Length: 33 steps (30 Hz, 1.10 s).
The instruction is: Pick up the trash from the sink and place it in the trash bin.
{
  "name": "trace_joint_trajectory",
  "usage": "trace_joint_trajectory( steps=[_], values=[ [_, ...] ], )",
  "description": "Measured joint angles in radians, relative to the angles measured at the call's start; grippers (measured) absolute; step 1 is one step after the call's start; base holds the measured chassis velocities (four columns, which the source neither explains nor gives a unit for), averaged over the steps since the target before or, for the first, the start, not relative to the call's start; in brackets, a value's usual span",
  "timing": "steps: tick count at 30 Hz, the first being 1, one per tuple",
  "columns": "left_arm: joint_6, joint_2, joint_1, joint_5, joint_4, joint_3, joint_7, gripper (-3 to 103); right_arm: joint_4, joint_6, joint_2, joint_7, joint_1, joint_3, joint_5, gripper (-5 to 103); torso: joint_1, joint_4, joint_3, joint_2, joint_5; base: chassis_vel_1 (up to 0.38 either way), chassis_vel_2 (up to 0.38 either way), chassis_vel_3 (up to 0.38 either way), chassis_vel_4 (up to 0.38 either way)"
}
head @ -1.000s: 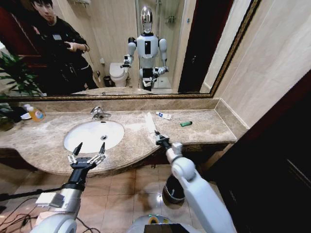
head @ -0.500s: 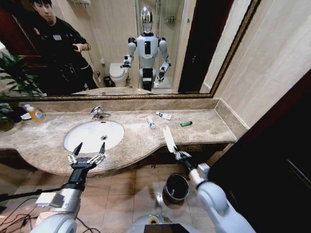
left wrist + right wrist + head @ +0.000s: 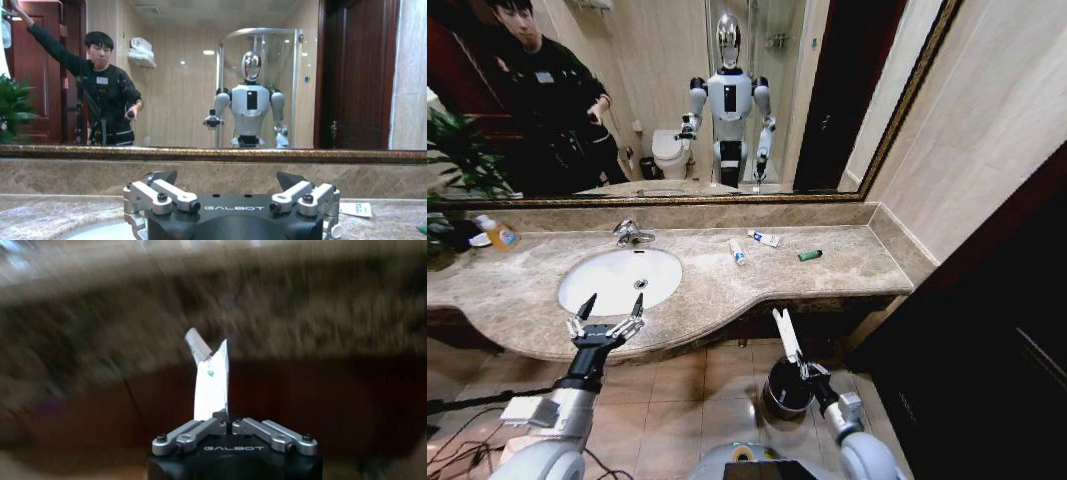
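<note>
Presently, left to right: my left end effector (image 3: 608, 312), fingers spread, at the counter (image 3: 517, 290) edge before the sink (image 3: 619, 279); tube (image 3: 737, 252), packet (image 3: 764, 238), green piece (image 3: 809, 255) on counter; my right end effector (image 3: 802, 369) pinching a white packet (image 3: 785, 334) over the trash bin (image 3: 784, 389).

At lower left, the left claw (image 3: 608, 318) has black-tipped silver fingers, dark screws and white "GALBOT" lettering; the right claw (image 3: 799, 368) looks similar, on a white arm.

Bathroom — marble counter (image 3: 827, 265), sink (image 3: 617, 280), mirror (image 3: 847, 100), toilet (image 3: 670, 152)
</note>
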<state>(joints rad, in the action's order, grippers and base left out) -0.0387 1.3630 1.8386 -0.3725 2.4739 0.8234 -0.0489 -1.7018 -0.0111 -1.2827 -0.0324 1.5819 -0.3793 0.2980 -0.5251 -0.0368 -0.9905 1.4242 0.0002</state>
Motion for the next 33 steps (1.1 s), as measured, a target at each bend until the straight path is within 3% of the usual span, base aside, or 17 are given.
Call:
trace_joint_trajectory(
  steps=[5,8,15,25,27,29,30,31,33],
  values=[
    [0.0,0.0,0.0,0.0,0.0,0.0,0.0,100,0.19,0.002,-0.026,-0.002,-0.089,0.01,-0.009,0,0.0,-0.0001,0.0,0.0,-0.0001,0.0,0.0,0.0,0.0],
    [0.0,0.0,0.0,0.0,0.0,0.0,0.0,100,0.396,0.032,-0.059,-0.007,-0.17,0.015,-0.024,0,0.0,0.0,0.0,0.0,0.0,0.0,0.0,0.0,0.0],
    [0.0,0.0,0.0,0.0,0.0,0.0,0.0,100,0.606,0.069,-0.085,-0.005,-0.248,0.018,-0.043,0,0.0,0.0,0.0,0.0,0.0,0.0,0.0,0.0,0.0],
    [0.0,0.0,0.0,0.0,0.0,0.0,0.0,100,0.652,0.074,-0.107,-0.004,-0.271,0.019,-0.066,0,0.0,0.0,0.0,0.0,-0.0001,0.0,0.0,0.0,0.0],
    [0.0,0.0,0.0,0.0,0.0,0.0,0.0,100,0.652,0.074,-0.112,-0.004,-0.275,0.018,-0.079,11,0.0,0.0,0.0,0.0,-0.0003,0.0,0.0,0.0,0.0],
    [0.0,0.0,0.0,0.0,0.0,0.0,0.0,100,0.651,0.074,-0.113,-0.004,-0.276,0.018,-0.082,11,0.0,0.0,0.0,0.0,-0.0003,0.0,0.0,0.0,0.0],
    [0.0,0.0,0.0,0.0,0.0,0.0,0.0,100,0.649,0.074,-0.114,-0.005,-0.276,0.018,-0.085,21,0.0,0.0,0.0,0.0,-0.0002,0.0,0.0,0.0,0.0],
    [0.0,0.0,0.0,0.0,0.0,0.0,0.0,100,0.647,0.074,-0.115,-0.005,-0.275,0.018,-0.086,21,0.0,0.0,0.0,0.0,-0.0002,0.0,0.0,0.0,0.0],
    [0.0,0.0,0.0,0.0,0.0,0.0,0.0,100,0.642,0.075,-0.115,-0.005,-0.274,0.018,-0.089,32,0.0,0.0,0.0,0.0,-0.0003,0.0,0.0,0.0,0.0]
  ],
)
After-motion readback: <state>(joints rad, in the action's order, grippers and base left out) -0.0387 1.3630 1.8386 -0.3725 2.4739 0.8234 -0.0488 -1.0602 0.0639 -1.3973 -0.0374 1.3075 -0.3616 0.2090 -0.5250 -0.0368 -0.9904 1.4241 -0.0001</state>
